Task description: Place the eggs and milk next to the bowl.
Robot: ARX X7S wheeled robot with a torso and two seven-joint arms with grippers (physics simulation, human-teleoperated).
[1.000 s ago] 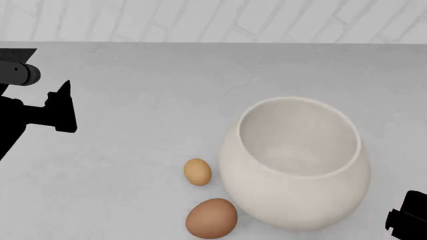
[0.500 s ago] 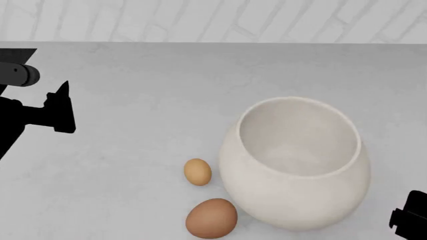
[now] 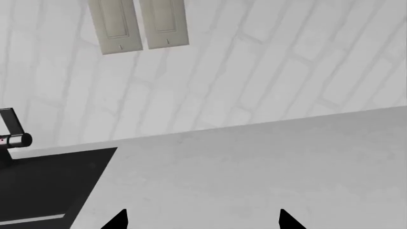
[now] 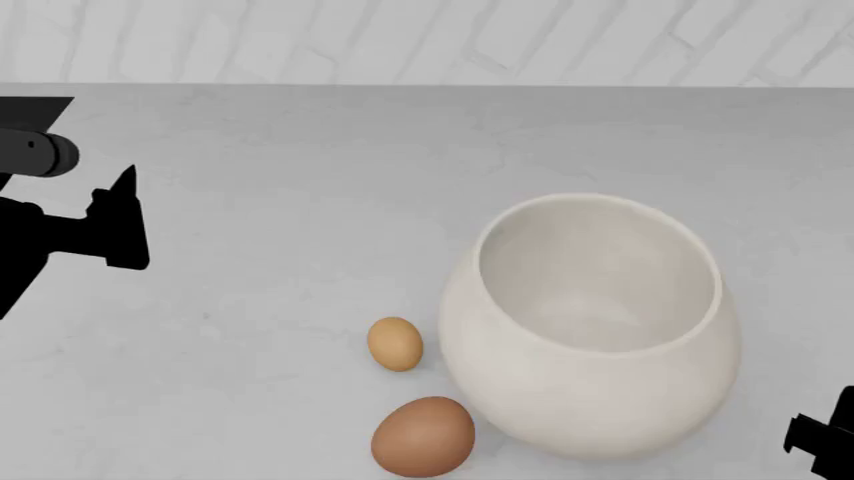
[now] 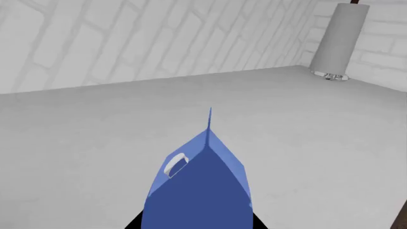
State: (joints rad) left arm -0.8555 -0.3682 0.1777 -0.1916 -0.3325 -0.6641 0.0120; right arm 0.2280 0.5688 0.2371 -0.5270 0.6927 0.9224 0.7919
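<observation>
Grey countertop point(image 4: 294, 180) all across my head view, with a white brick wall point(image 4: 400, 40) running along the back edge. On it sits the cream-white bowl point(image 4: 591, 325), big and round-bellied, nothing inside that I can see. Just to its left lie both eggs: the small pale tan egg point(image 4: 395, 343) near the bowl's side with a thin gap between them, and the larger reddish-brown egg point(image 4: 423, 436) closer to me, just beside the bowl's lower curve. The two eggs lie apart from each other.

My left gripper point(image 4: 118, 225) hangs over the far left of the counter, well apart from the eggs and the bowl. From the left wrist camera I see only two black fingertips point(image 3: 117, 220) at the frame edge, spread wide with bare counter between them, so that one is released and carrying nothing. That same camera catches a dark sink basin point(image 3: 45, 186) with a metal faucet point(image 3: 13, 133) beside it, and two beige switch plates point(image 3: 140, 24) up on the brick.

My right gripper point(image 4: 830, 440) barely peeks into the head view's lower right corner, to the right of the bowl. On the right wrist camera the blue milk carton point(image 5: 197, 191) fills the foreground, gable ridge pointing away, white round cap point(image 5: 175, 164) on its sloped face. Dark finger shapes flank its base, so the carton looks clasped in that gripper. Further off in that view a grey cylinder point(image 5: 340, 40) stands in the corner by the wall.
</observation>
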